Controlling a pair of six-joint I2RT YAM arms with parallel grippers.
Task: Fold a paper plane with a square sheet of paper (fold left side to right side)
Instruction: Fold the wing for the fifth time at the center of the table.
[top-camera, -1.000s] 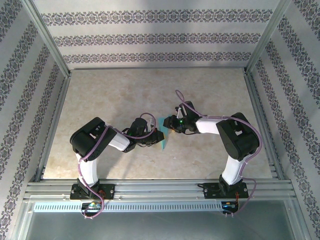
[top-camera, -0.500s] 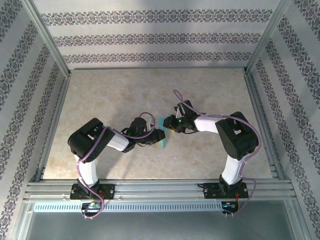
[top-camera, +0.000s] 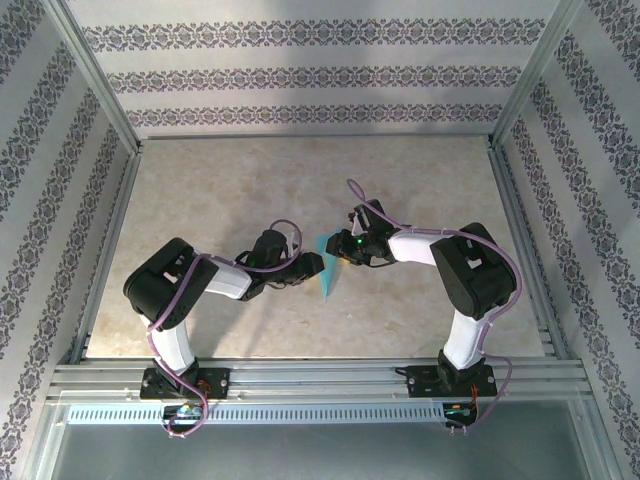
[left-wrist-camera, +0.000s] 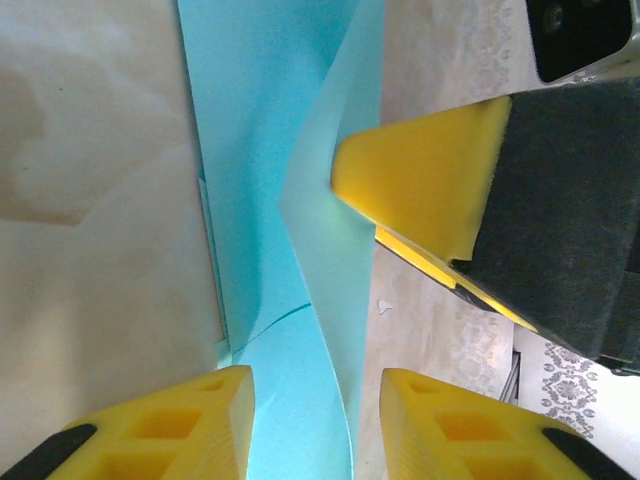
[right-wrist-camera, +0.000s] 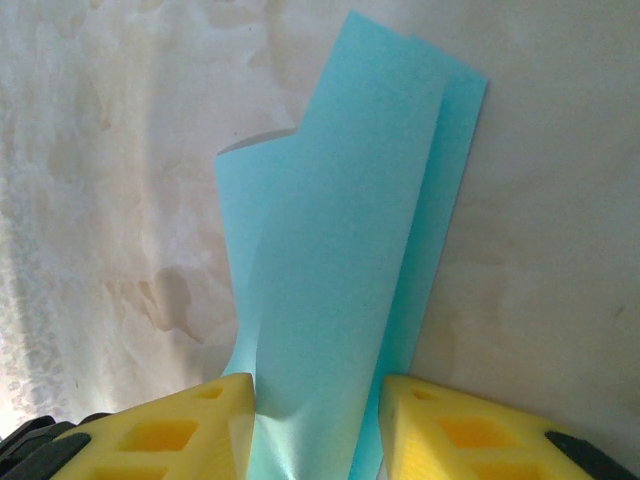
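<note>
Folded blue paper (top-camera: 326, 280) sits mid-desk (top-camera: 250, 190) between the two arm tips. It is a long narrow strip, its lower layer flat on the surface and its upper flap bowed up off it. Left gripper (top-camera: 314, 264): jaws parted to a narrow gap astride one end of the strip, with a sliver of bare desk showing between the paper and one pad, so nothing is clamped. Right gripper (top-camera: 339, 254): jaws partly apart, the raised flap filling the space between the pads and one yellow fingertip (left-wrist-camera: 420, 185) touching the flap's edge; cannot tell whether it pinches.
</note>
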